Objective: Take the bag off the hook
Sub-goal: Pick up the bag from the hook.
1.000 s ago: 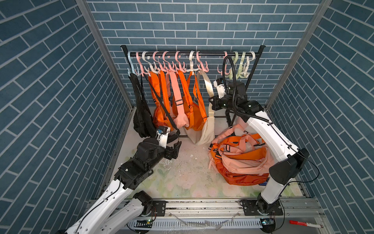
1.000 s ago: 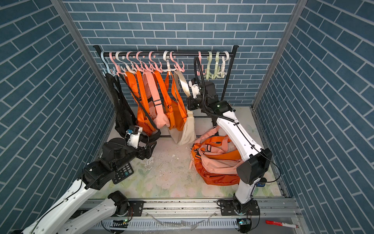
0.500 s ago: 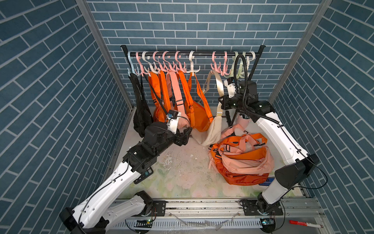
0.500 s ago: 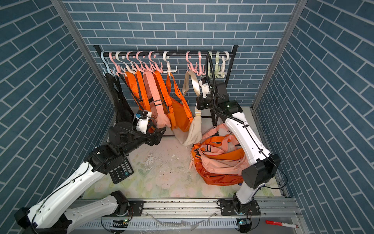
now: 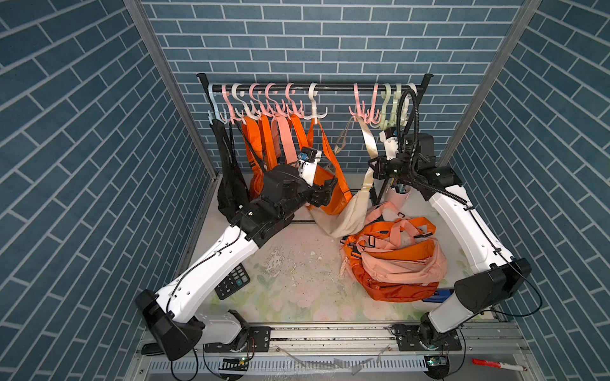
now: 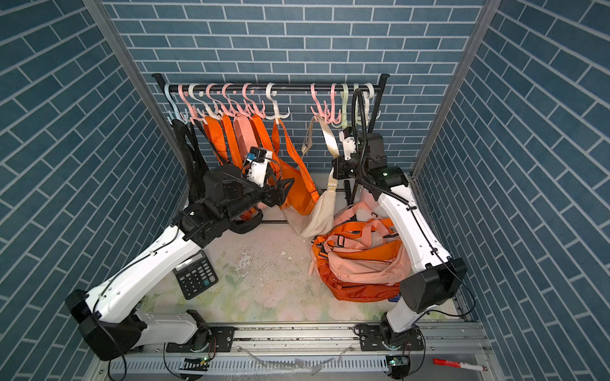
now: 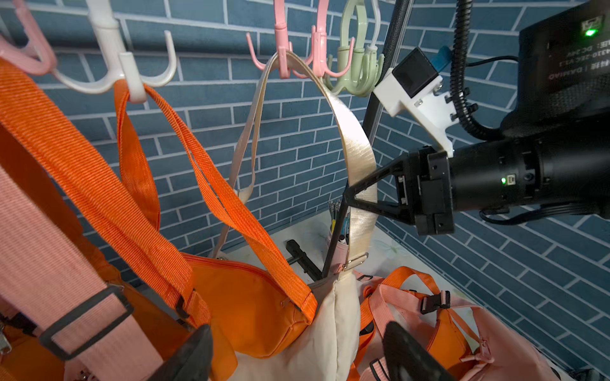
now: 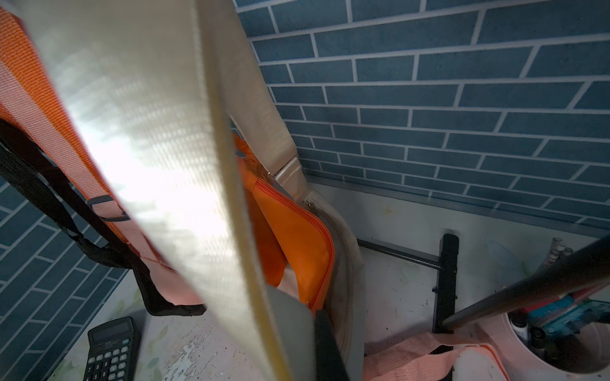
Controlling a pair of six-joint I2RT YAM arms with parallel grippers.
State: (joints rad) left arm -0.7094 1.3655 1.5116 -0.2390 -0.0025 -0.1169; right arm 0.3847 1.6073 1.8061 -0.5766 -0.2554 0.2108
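Blue brick-pattern walls [image 5: 297, 39] close in a rail [image 5: 330, 88] hung with hooks. The cream bag [image 5: 346, 214] dangles from a pink hook [image 7: 284, 62] by its strap [image 7: 359, 158]. Its body hangs below the right pincer [image 7: 350, 198] and its loop sits over the hook prong above it.

That pincer is clamped tight across the strap, part-way between hook and buckle. The left pincer [image 6: 284, 188] stands wide and holds nothing. It sits just in front of an orange bag [image 6: 297, 194], with the cream pouch close beyond its fingertips [image 7: 194, 353].

The bag looks light, soft and limp, so it will probably sag and swing rather than keep any shape. Its webbing looks smooth and a little glossy, so a flat pinch across its width seems the surest hold. A grip nearer the hook should give better control when lifting the loop over the upturned prong. The open pincer could steady the pouch from beneath.

Compared with a second ago, the pink hook has slid along the rail, away from the white hook [image 5: 313, 99] and toward the green hooks [image 5: 389, 112]. The right pincer has travelled with it. The left pincer has risen from low over the floor to the hanging bags, and its jaws are slightly narrower.
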